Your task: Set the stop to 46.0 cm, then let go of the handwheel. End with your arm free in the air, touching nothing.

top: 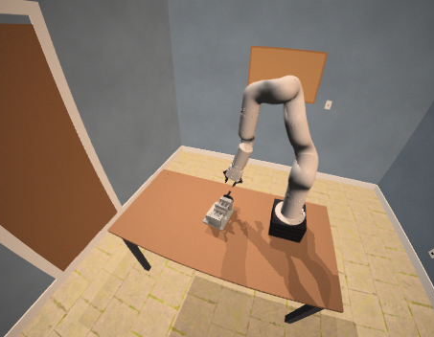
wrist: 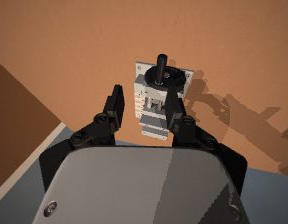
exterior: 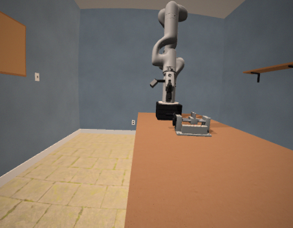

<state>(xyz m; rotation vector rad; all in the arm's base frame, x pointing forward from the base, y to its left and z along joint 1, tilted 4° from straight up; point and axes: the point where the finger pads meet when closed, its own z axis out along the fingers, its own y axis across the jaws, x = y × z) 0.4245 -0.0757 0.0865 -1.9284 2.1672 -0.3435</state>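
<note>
One handwheel [top: 228, 196] [exterior: 174, 120] [wrist: 165, 78] is mounted at the end of the grey rig [top: 216, 217] [exterior: 195, 129] [wrist: 154, 121], on the table [top: 160, 206] [exterior: 176, 168] [wrist: 235, 45]. The rig's long axis is carried straight away from the handwheel's face, and the knob [top: 229, 193] [wrist: 161, 68] is pointed outward, away from the rig. The gripper [top: 233, 183] [exterior: 169, 97] [wrist: 144, 95] is held above the handwheel, apart from it, its fingers parted with nothing gripped. The stop [exterior: 193, 118] is seated between the rig's end blocks; its reading cannot be told.
</note>
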